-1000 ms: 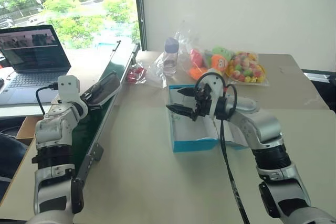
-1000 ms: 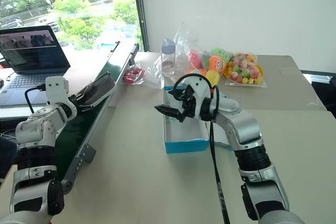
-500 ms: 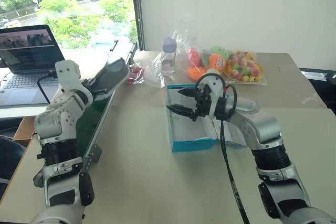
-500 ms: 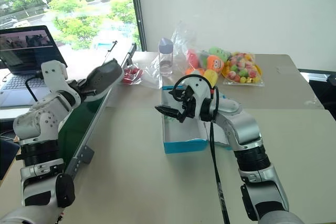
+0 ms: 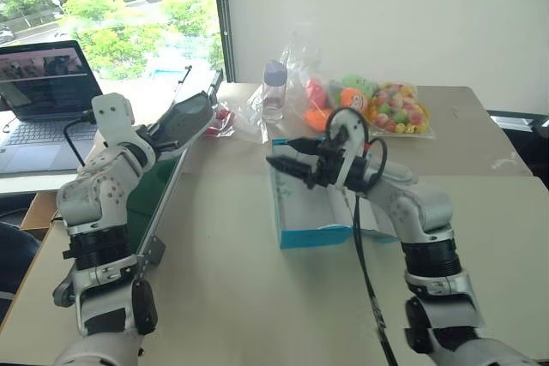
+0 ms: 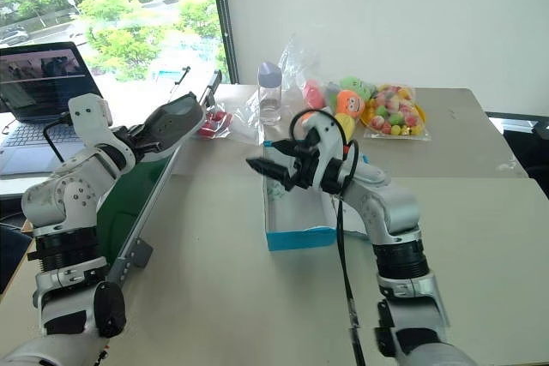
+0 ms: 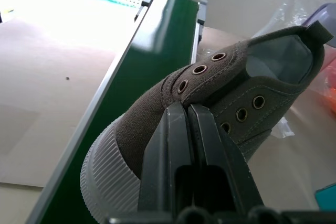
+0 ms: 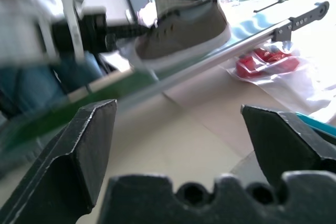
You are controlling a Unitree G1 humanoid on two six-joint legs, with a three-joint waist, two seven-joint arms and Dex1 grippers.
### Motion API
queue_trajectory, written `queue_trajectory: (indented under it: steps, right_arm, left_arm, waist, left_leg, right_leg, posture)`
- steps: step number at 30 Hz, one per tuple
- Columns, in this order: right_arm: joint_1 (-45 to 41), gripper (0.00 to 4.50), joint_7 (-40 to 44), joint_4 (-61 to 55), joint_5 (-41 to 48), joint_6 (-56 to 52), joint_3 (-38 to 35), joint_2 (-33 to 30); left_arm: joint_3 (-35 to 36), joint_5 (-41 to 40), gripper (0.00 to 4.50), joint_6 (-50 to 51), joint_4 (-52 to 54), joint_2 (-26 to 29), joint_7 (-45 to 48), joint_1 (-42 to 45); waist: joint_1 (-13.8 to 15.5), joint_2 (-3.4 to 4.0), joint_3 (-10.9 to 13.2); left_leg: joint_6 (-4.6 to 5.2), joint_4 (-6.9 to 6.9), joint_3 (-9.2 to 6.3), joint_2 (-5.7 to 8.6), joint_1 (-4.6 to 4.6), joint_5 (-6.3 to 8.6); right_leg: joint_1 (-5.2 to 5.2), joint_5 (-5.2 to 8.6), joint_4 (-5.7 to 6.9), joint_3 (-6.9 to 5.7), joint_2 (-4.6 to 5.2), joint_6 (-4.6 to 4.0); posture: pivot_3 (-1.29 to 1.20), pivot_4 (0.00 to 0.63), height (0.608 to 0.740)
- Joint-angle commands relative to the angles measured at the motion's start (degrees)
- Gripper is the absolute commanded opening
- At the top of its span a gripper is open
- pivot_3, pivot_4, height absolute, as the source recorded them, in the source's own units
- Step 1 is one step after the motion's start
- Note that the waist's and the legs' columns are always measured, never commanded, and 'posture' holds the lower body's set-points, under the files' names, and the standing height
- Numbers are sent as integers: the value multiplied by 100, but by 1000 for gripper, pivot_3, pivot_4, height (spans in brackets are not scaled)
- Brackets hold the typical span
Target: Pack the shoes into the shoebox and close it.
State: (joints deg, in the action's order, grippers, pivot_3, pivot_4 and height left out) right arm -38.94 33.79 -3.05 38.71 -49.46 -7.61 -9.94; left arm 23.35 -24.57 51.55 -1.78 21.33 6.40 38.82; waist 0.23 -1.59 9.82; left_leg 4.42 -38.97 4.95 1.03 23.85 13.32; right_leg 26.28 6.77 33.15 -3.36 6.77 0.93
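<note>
One dark grey shoe (image 5: pixel 186 119) with a whitish sole hangs in the air above the green conveyor (image 5: pixel 141 203), toe away from the box. My left gripper (image 7: pixel 186 115) is shut on its upper, right at the eyelet edge. The shoebox (image 5: pixel 317 234) is bright blue with white inner walls and stands open on the table in the middle. My right gripper (image 5: pixel 286 153) hovers over the box's left side, pointing toward the shoe, its jaws wide open and empty. The right wrist view shows that gripper (image 8: pixel 178 129) and, beyond it, the shoe (image 8: pixel 184 30) held up.
A laptop (image 5: pixel 51 83) sits at the far left behind the conveyor. At the back of the table stand a clear bottle (image 5: pixel 276 90), a red packet (image 5: pixel 225 117) and bags of colourful plush toys (image 5: pixel 399 109). Bare tabletop (image 5: pixel 232 280) lies in front of the box.
The left gripper has lifted the shoe off the conveyor, up and toward the box. The right gripper has rolled and risen slightly over the box, still open.
</note>
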Motion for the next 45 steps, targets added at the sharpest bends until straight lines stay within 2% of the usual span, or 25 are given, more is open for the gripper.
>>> queue_trajectory:
  steps: [1, 4, 12, 25, 34, 45]
  right_arm:
    - [-291, 4500, -837, 113, 980, -580, -839, 437]
    - [-424, 4500, -1424, 261, 1533, -822, -1213, 845]
    - [-409, 4500, -2245, 504, 1842, -634, -1376, 1348]
    - [-667, 4500, -2273, 971, 1476, 368, -1358, 1210]
    - [-474, 4500, -2191, 989, 1473, 477, -1312, 1064]
    - [-667, 4500, -2098, 1207, 1493, 795, -1337, 1096]
  left_arm:
    - [-79, -255, 37, 120, 505, -276, -159, 387]
    - [-188, -345, 37, 214, 643, -611, -317, 574]
    - [-395, -567, 37, 416, 719, -1321, -664, 1042]
    - [-573, -816, 37, 845, 1008, -1900, -1053, 1336]
    - [-556, -857, 37, 944, 912, -1849, -1043, 1689]
    - [-611, -885, 37, 1137, 1081, -2085, -1162, 1599]
  waist:
    - [19, 0, 0]
    - [23, 0, 0]
    - [-55, 0, 0]
    - [-102, 0, 0]
    - [-109, 0, 0]
    - [-103, 0, 0]
  left_leg:
    - [9, 0, -2, 2, 1, 6]
    - [14, 3, -4, 4, 2, 9]
    - [37, 5, -4, 2, 3, -4]
    - [70, 5, -2, 1, 4, -18]
    - [72, 5, -2, 0, 6, -18]
    - [73, 5, -2, 0, 6, -18]
  right_leg:
    - [1, 0, -1, -2, 3, 0]
    - [2, -1, 0, -3, 6, -1]
    - [1, -1, 1, -3, -8, -1]
    - [0, 0, 1, 22, -30, 0]
    - [1, 0, 1, 24, -33, 1]
    - [1, 1, 1, 26, -34, 1]
  posture:
    - [0, 150, 740]
    - [0, 150, 740]
    - [0, 150, 740]
    - [0, 150, 740]
    - [0, 150, 740]
    - [0, 150, 740]
